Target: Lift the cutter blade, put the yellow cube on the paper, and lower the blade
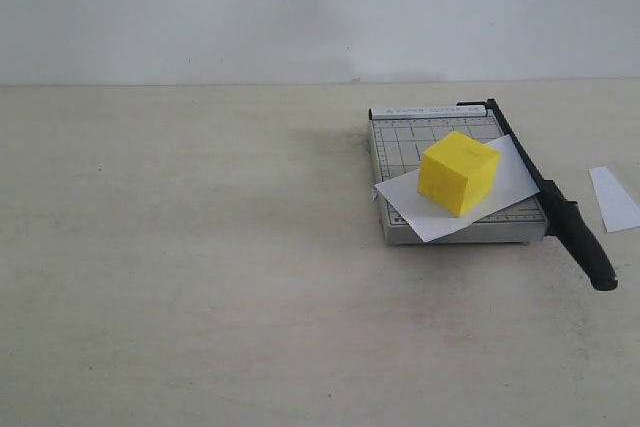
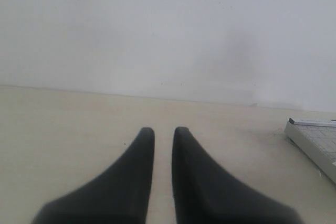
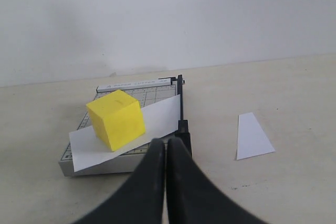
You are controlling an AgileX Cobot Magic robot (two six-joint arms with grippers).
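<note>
Grey cutter base [image 1: 398, 142] toward the far-right corner of the worktop [image 1: 200, 267], paper [image 1: 425, 215] lying askew across it, yellow cube [image 1: 458, 173] resting on the paper, cutter blade [image 1: 575, 232] down along the base's right edge, left gripper [image 2: 163, 129] narrowly apart and empty, right gripper [image 3: 166, 141] pressed together and empty.

Plain lab test-bench setting, bare pale tabletop [image 1: 200, 297], blank white wall [image 1: 300, 7], small grey paper cutter [image 1: 400, 137] set out.
</note>
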